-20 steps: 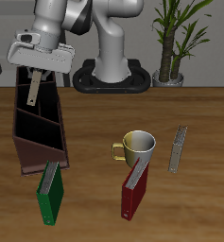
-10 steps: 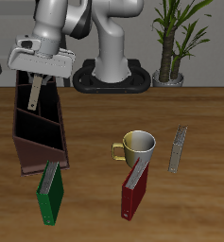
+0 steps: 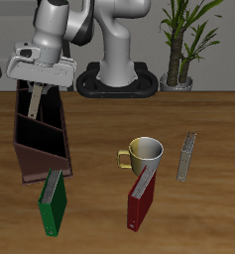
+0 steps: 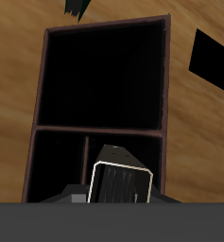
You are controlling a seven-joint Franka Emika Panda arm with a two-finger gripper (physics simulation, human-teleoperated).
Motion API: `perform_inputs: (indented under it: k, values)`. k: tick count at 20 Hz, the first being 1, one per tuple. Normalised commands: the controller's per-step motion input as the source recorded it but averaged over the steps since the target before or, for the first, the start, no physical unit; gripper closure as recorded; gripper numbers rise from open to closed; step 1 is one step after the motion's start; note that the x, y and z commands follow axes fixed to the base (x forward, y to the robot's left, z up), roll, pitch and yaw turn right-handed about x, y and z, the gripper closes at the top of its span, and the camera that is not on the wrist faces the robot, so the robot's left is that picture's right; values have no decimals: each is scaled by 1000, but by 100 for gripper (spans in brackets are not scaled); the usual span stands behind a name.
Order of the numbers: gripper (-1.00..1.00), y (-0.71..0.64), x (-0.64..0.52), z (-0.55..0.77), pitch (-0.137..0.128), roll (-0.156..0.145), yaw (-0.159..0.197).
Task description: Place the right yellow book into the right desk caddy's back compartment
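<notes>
My gripper [image 3: 38,83] is shut on the right yellow book [image 3: 36,102], a thin grey-yellow hardback that hangs nearly upright from the fingers. Its lower end is at the left middle cell of the right desk caddy [image 3: 46,157], a long dark brown box with a sloped reddish face toward the table's front. In the wrist view the book's pale end [image 4: 121,185] sits over a smaller cell beside the large dark rectangular end cell, the front compartment [image 4: 104,80]. The fingers themselves show at the bottom of that view.
A green book [image 3: 52,210] lies before the caddy. A yellow mug [image 3: 145,152], a red book [image 3: 138,208] and another thin grey-yellow book [image 3: 187,157] lie nearby. A potted plant [image 3: 178,45] stands at the back.
My gripper has sunk a little with the book, bringing its lower end closer to the caddy's left middle cell. Nothing else has moved.
</notes>
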Motion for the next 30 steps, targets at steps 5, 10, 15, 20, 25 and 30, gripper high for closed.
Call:
perform_inputs:
  k: [5,10,15,20,25,30]
  values:
    - [100,-48,38,-133,21,-9,-19]
    - [100,20,47,-148,19,3,-6]
    - [100,10,74,-142,13,5,-12]
    - [100,-20,97,-172,21,2,-8]
    - [100,-92,33,-165,22,-12,-12]
    - [100,-107,-12,-173,18,-13,-9]
